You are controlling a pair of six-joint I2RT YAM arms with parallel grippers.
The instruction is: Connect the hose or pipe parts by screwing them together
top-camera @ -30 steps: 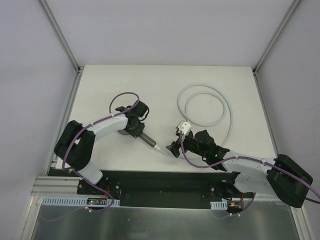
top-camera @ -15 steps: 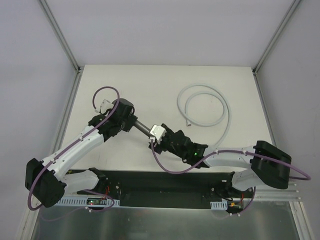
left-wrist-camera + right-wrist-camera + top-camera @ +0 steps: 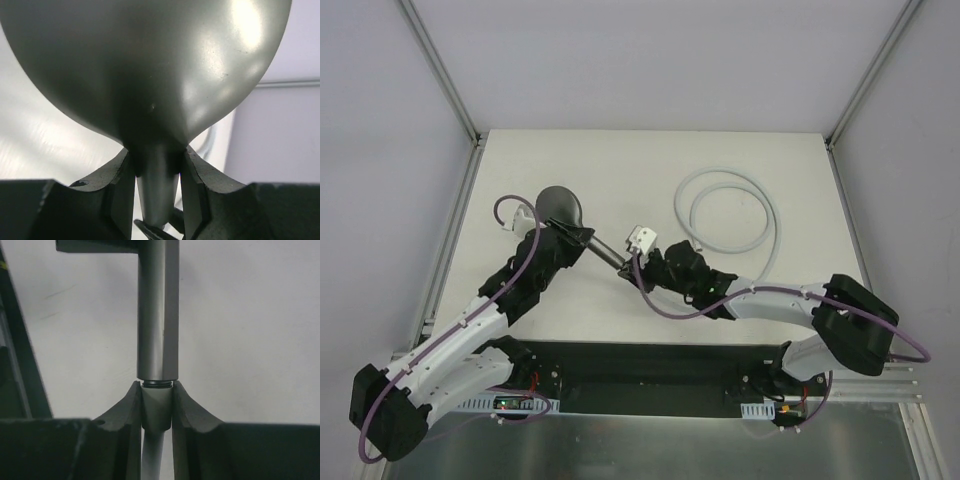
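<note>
The left hand [image 3: 576, 237] is clamped on the shower head [image 3: 561, 207], at the narrow neck where the round head passes into the straight handle. In the left wrist view its fingers [image 3: 120, 182] press on both sides of this neck, and the grey rounded back of the shower head [image 3: 150, 75] fills most of the picture. The head is held above the left part of the pale surface [image 3: 570, 165], with the handle pointing toward the right arm.

The right hand [image 3: 629, 267] is closed on the pale end fitting [image 3: 157, 412] of the hose [image 3: 780, 230]. In the right wrist view the fitting sits between the two fingers [image 3: 131, 412], in line with the end of the handle [image 3: 157, 315]; a thin dark ring shows where they meet (how far it is screwed in, I cannot tell). The rest of the hose lies in a loose coil on the right part of the surface, behind the right arm.
</note>
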